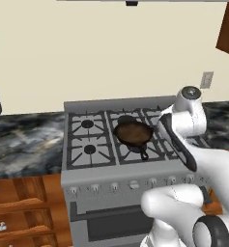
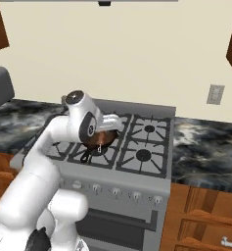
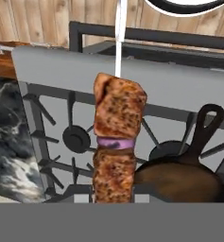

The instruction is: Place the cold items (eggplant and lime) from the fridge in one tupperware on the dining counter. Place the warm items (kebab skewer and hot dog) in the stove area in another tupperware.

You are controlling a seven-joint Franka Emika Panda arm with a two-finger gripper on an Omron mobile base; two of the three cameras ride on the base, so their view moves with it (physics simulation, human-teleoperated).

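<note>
**A:** Where does the job stand?

**B:** Mid-way through the warm half, I'd judge. The kebab (image 3: 117, 142) hangs lengthwise up the middle of the hand view, browned meat chunks with a purple slice between them and a pale skewer stick running out past the top. It's off the stove (image 1: 87, 144), raised above the grates.

**A:** So the end effector has it?

**B:** It looks that way. The kebab fills the spot where the fingertips would rise, so I can't see the fingers themselves or how far they are closed. In the right base view the end effector (image 2: 102, 142) sits low over the pan (image 2: 95, 139), and something thin and pale dangles under it, too small to make out.

**A:** And the pan?

**B:** Dark brown, on a middle burner, handle pointing toward the knobs. Nothing is in it as far as I can see.

**A:** Hot dog? Tupperware?

**B:** Can't find either here. The marbled table (image 1: 24, 140) runs either side of the stove, and its visible parts are bare but for a grey appliance at the left edge.

**A:** What's left, then?

**B:** The kebab has yet to reach a container, then the hot dog. Whether the eggplant and lime are packed, these views can't tell me.
</note>
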